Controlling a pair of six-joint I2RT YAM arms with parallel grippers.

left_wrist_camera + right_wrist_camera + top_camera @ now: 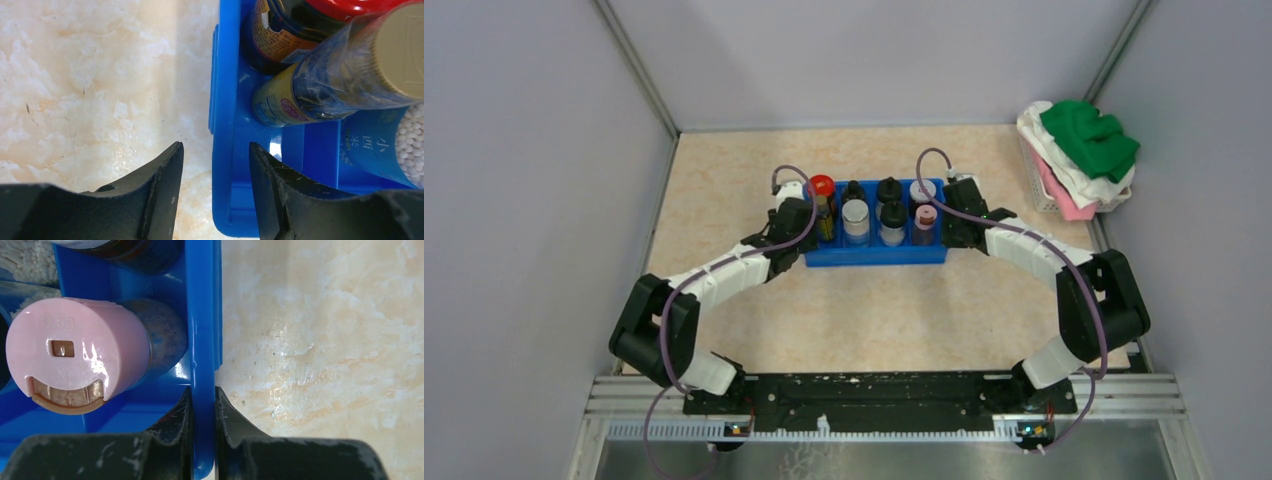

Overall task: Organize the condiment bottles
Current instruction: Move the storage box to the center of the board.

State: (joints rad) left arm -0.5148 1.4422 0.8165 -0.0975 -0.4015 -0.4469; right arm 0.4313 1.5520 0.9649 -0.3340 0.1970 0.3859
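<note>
Counter (874,310): pale marbled surface filling the middle of the top view; everything stands on it.
Cloth pile (1079,150): green, white and pink cloths heaped in a basket at the upper right of the top view, well apart from the work.
Blue tray (874,255): rigid plastic with thin upright walls, at the centre of the top view between the two arms.
Condiment bottles (856,215): all stand packed inside the blue tray in two rows, none loose on the counter.
Bottle looks: a dark jar with a red cap (822,186) at the tray's left end, a silver-capped jar beside it, black caps in the middle, and a pink-capped bottle (75,352) against the right wall.
Wrapped bottle (350,75): tan cap and clear film over its label, in the upper right of the left wrist view.
Handling, my judgement: hard, smooth, likely glass, so slippery and breakable; tall enough to topple if the tray jolts. A single bottle is best taken around its body below the cap. The loaded tray is best taken by both end walls at once and kept level.
Left end effector (215,146): jaws partway apart, straddling the tray's left wall, not clamped on it.
Right end effector (203,390): pinched tight on the tray's right wall.
</note>
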